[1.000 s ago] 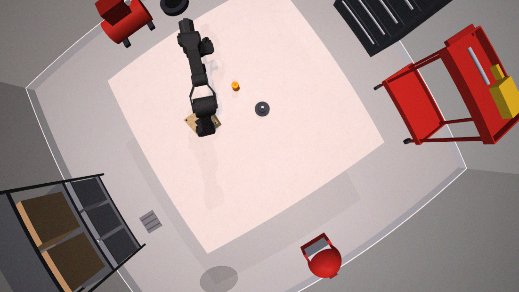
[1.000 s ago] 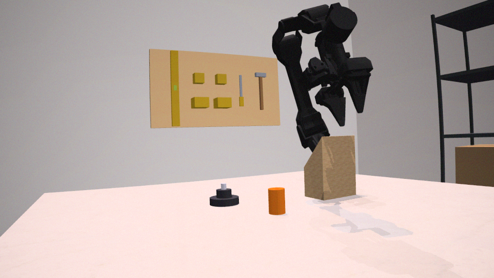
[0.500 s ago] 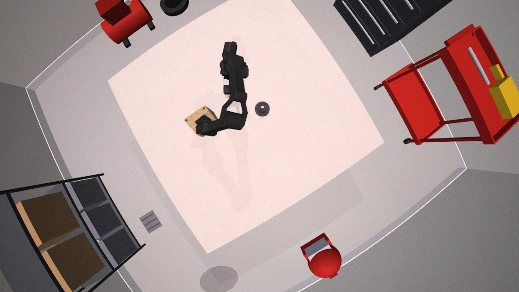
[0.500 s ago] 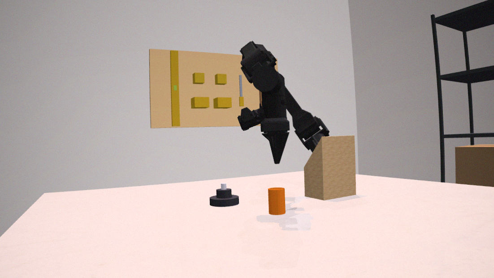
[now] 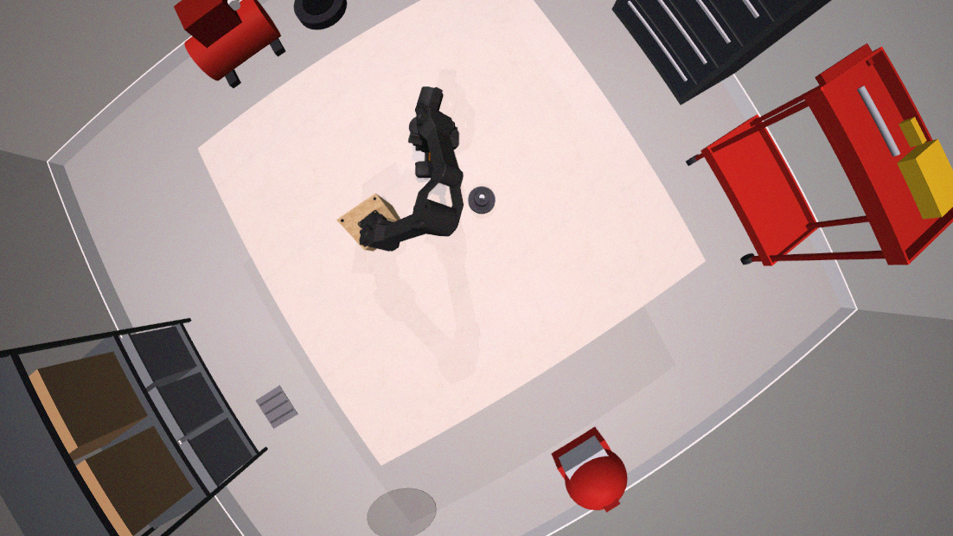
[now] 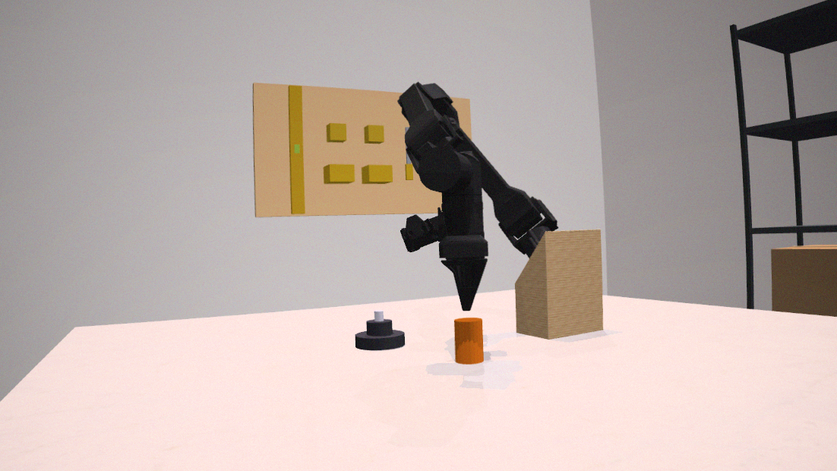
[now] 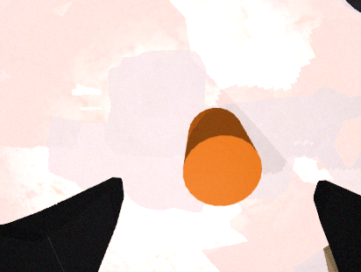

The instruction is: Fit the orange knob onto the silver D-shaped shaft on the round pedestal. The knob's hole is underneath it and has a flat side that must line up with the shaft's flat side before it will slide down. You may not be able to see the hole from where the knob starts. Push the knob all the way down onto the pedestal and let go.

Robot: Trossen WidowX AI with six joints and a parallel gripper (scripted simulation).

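The orange knob (image 6: 469, 345) (image 7: 222, 171) stands upright on the table; its underside and hole are hidden, and the arm hides most of it in the top view. My gripper (image 6: 466, 309) (image 7: 224, 191) is open and empty, pointing down, with its tips a little above the knob's top. In the wrist view the knob shows between the two fingertips, with room on both sides. The dark round pedestal (image 5: 473, 208) (image 6: 380, 341) stands to one side, left of the knob in the exterior view. Its silver shaft (image 5: 481, 196) (image 6: 378, 316) points up, bare; I cannot make out its flat side.
A wooden block (image 5: 374, 205) (image 6: 573, 286) with a sloped side stands by the arm's base, right of the knob in the exterior view. A dark edge (image 7: 356, 3) shows at the wrist view's top right corner. Shelves, a red cart and a pegboard stand beyond the table.
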